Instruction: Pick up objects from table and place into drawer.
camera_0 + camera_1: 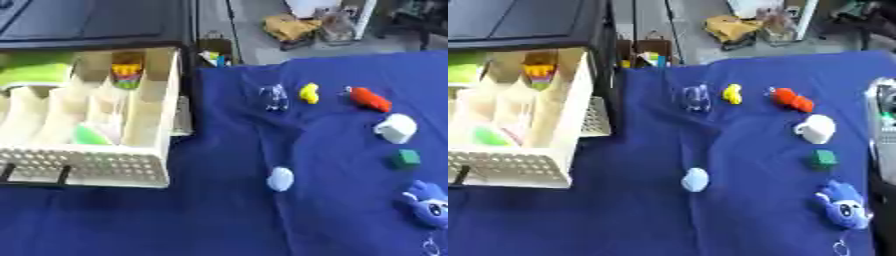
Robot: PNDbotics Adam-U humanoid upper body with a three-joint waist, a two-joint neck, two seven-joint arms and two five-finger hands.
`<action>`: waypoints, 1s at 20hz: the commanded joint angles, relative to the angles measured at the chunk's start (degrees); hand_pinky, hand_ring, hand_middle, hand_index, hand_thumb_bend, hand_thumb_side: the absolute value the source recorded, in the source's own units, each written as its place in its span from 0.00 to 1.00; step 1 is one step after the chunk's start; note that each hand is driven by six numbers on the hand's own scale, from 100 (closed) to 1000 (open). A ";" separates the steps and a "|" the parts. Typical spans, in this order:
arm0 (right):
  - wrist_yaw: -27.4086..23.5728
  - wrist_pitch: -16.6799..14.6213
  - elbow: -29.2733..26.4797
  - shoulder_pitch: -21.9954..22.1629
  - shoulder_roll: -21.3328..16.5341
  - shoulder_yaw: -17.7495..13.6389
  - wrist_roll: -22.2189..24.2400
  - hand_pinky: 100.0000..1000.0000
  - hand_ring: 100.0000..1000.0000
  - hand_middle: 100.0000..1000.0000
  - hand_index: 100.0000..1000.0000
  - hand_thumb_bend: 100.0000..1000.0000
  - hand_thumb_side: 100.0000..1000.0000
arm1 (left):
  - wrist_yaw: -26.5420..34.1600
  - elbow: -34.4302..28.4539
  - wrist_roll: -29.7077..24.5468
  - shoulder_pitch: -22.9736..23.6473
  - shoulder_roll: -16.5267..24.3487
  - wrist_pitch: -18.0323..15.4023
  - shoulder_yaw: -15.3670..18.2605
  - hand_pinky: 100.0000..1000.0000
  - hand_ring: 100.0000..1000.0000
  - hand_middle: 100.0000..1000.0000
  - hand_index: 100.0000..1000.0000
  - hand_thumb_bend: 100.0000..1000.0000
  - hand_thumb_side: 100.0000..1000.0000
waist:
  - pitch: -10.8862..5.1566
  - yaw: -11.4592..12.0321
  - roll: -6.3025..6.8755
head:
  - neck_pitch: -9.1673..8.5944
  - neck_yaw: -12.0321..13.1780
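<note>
Seven small things lay spread over your blue cloth (236,215) on the right half of the table, well apart from the drawer. Nearest the drawer sat a pale blue-white lump (280,179), alone in the middle. Farther back you had a clear, glassy object (275,96) with a yellow toy (309,93) just beside it, then an orange-red toy (371,99). Below that came a rounded white object (396,128), a green cube (405,159) and a blue plush toy (429,204) with a white face (partly cut by the right edge).

Your cream drawer (96,167) stood pulled open on the left, split by upright dividers into long compartments. One rear compartment held a stack of yellow, red and green pieces (128,70); a green thing (86,135) lay in a compartment nearer the front. A lime-green object (35,74) rested at the drawer's back-left corner.

Neither of your hands showed clearly. At the right edge of the right eye view a grey-and-white part (883,125) came in, but I could not tell whether it was a hand, nor how any fingers stood.
</note>
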 commanded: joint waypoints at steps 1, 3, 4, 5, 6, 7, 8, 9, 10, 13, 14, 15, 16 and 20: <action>-0.40 -0.13 -0.85 -0.50 -0.95 -0.33 -0.63 0.67 0.70 0.61 0.77 0.00 0.79 | 0.17 -0.59 -0.19 -0.45 1.79 -0.02 0.49 0.30 0.34 0.39 0.62 0.09 0.96 | -1.15 -0.02 -0.01 | -0.58 -0.75; -0.47 0.18 -0.85 -0.37 -1.01 -0.24 -0.63 0.67 0.70 0.60 0.77 0.00 0.80 | 0.18 -0.59 -0.20 -0.42 1.76 0.00 0.47 0.30 0.34 0.39 0.62 0.09 0.96 | -1.17 -0.07 -0.01 | -0.61 -1.38; -0.53 0.43 -0.85 -0.26 -1.07 -0.17 -0.63 0.67 0.70 0.60 0.77 0.00 0.80 | 0.18 -0.59 -0.21 -0.41 1.75 0.00 0.46 0.30 0.34 0.39 0.62 0.09 0.96 | -1.18 -0.10 -0.01 | -0.61 -1.76; -0.57 0.72 -0.85 -0.11 -1.15 -0.07 -0.63 0.67 0.69 0.60 0.77 0.00 0.81 | 0.19 -0.59 -0.22 -0.40 1.75 0.01 0.46 0.30 0.34 0.39 0.62 0.09 0.96 | -1.19 -0.14 -0.01 | -0.60 -2.16; -0.60 1.07 -0.85 0.06 -1.25 0.04 -0.63 0.67 0.69 0.60 0.77 0.00 0.82 | 0.20 -0.59 -0.22 -0.40 1.77 0.00 0.46 0.30 0.34 0.39 0.62 0.09 0.96 | -1.23 -0.20 -0.01 | -0.59 -2.56; -0.61 1.51 -0.85 0.25 -1.38 0.14 -0.63 0.67 0.69 0.60 0.77 0.00 0.83 | 0.21 -0.59 -0.22 -0.40 1.79 0.01 0.46 0.30 0.34 0.39 0.62 0.09 0.96 | -1.26 -0.26 0.01 | -0.58 -2.85; -0.62 2.06 -0.85 0.48 -1.54 0.27 -0.63 0.68 0.69 0.60 0.78 0.00 0.86 | 0.23 -0.59 -0.24 -0.39 1.81 0.02 0.44 0.30 0.34 0.39 0.62 0.09 0.96 | -1.31 -0.31 0.02 | -0.53 -2.99; -0.63 2.79 -0.85 0.78 -1.74 0.44 -0.60 0.68 0.69 0.60 0.78 0.00 0.89 | 0.24 -0.59 -0.26 -0.37 1.82 0.03 0.42 0.30 0.34 0.39 0.62 0.09 0.96 | -1.35 -0.36 0.03 | -0.48 -3.08; -0.64 3.70 -0.85 1.13 -1.98 0.63 -0.43 0.68 0.70 0.60 0.78 0.00 0.94 | 0.25 -0.59 -0.28 -0.36 1.83 0.05 0.41 0.30 0.34 0.39 0.62 0.09 0.96 | -1.39 -0.42 0.03 | -0.43 -3.15; -0.92 7.71 -0.85 2.64 -3.29 0.91 1.55 0.69 0.70 0.60 0.79 0.00 1.00 | 0.28 -0.59 -0.32 -0.34 1.92 0.11 0.36 0.30 0.34 0.39 0.62 0.09 0.96 | -1.52 -0.60 -0.04 | -0.21 -3.34; -0.93 9.37 -0.85 3.30 -3.98 0.91 2.60 0.70 0.71 0.61 0.80 0.00 1.00 | 0.29 -0.59 -0.34 -0.33 1.96 0.12 0.34 0.30 0.34 0.39 0.62 0.09 0.96 | -1.55 -0.66 -0.10 | -0.14 -3.43; -0.82 11.22 -0.85 4.08 -4.88 0.90 3.93 0.71 0.72 0.61 0.81 0.00 1.00 | 0.29 -0.59 -0.35 -0.32 1.99 0.13 0.34 0.30 0.34 0.39 0.62 0.09 0.96 | -1.58 -0.68 -0.18 | -0.08 -3.60; -0.60 13.09 -0.85 4.89 -5.87 0.89 5.39 0.73 0.72 0.62 0.81 0.01 1.00 | 0.28 -0.59 -0.37 -0.30 2.03 0.13 0.33 0.30 0.34 0.39 0.62 0.09 0.96 | -1.59 -0.68 -0.26 | -0.02 -3.82; 0.93 20.20 -0.85 7.83 -9.82 0.88 12.49 0.76 0.75 0.66 0.85 0.14 1.00 | 0.26 -0.59 -0.41 -0.22 2.18 0.19 0.27 0.30 0.34 0.39 0.62 0.09 0.96 | -1.64 -0.73 -0.59 | 0.20 -5.00</action>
